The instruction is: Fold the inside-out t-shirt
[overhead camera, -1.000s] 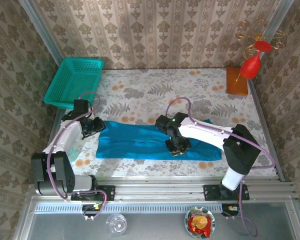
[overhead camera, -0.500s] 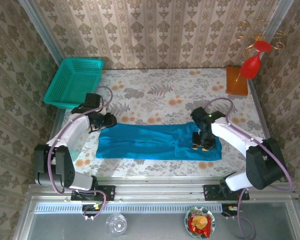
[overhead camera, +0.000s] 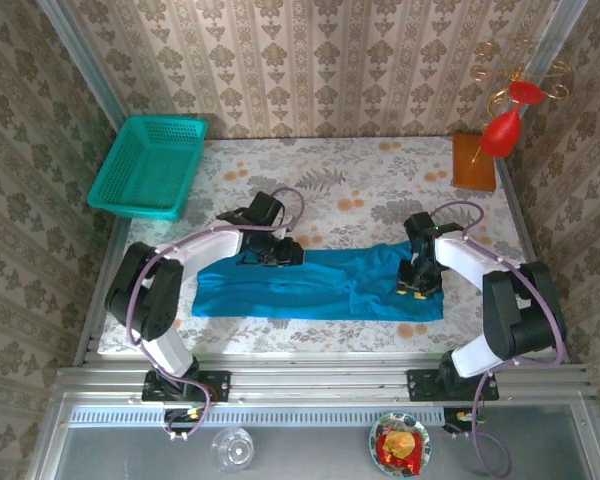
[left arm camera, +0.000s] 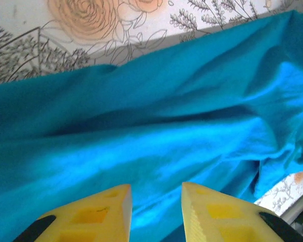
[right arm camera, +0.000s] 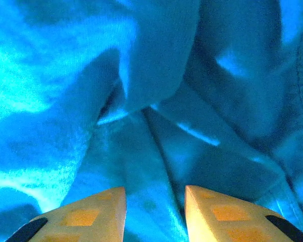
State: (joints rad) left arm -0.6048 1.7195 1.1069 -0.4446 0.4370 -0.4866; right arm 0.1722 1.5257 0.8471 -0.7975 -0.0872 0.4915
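The inside-out t-shirt (overhead camera: 310,285) lies as a long, bright blue band across the near half of the table, rumpled toward its right end. My left gripper (overhead camera: 283,252) hovers at the shirt's far edge, left of its middle. In the left wrist view the left gripper (left arm camera: 156,199) has its yellow fingers apart, with smooth blue cloth (left arm camera: 156,126) beyond them and nothing between them. My right gripper (overhead camera: 417,280) is over the shirt's right part. In the right wrist view the right gripper (right arm camera: 155,201) is also open, just above creased folds of the shirt (right arm camera: 156,96).
A teal mesh basket (overhead camera: 145,165) sits at the far left corner. A wooden block (overhead camera: 474,162) with a red ornament (overhead camera: 502,130) stands at the far right. The floral tablecloth (overhead camera: 360,190) lies bare behind the shirt. The metal rail (overhead camera: 310,380) runs along the near edge.
The left gripper swung right from the shirt's left end to its far edge near the middle. The right gripper moved from the shirt's middle to its right part.
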